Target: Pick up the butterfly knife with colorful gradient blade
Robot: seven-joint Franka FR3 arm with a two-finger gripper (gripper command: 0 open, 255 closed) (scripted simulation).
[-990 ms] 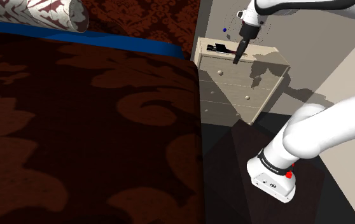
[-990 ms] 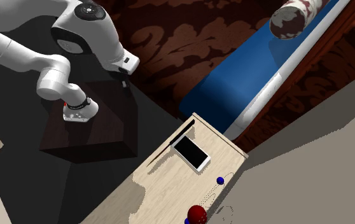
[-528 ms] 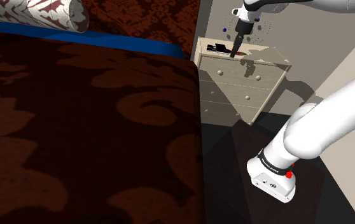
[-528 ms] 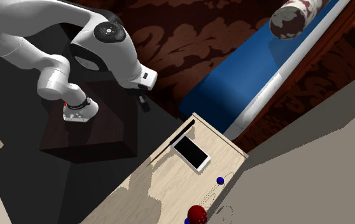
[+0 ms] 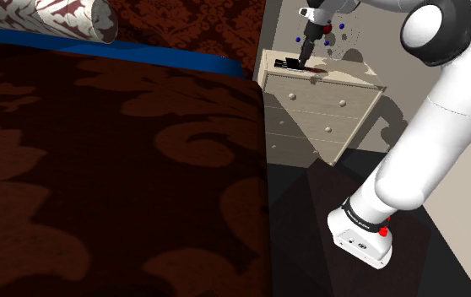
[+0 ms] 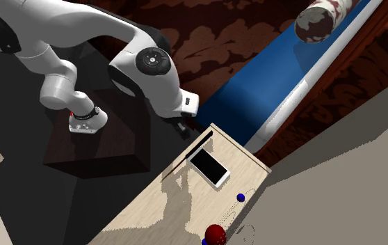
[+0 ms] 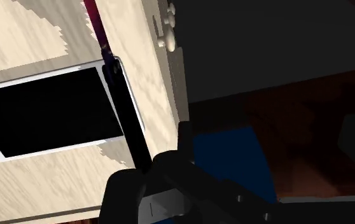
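Wrist view shows the knife [image 7: 126, 121], blade purple, along the phone [image 7: 46, 118]; shoulder view, gripper [image 5: 304, 57] over dresser [image 5: 327, 110]; its spread I cannot tell.

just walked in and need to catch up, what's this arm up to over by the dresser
The white arm is going for the butterfly knife on the pale dresser beside the bed. The knife, dark handle and purple-red blade, lies flat along the dresser's edge, right beside a white-rimmed phone. The black gripper hovers at that end of the dresser, close by the knife's handle; nothing is lifted yet. A red ball hangs in the air above the dresser.
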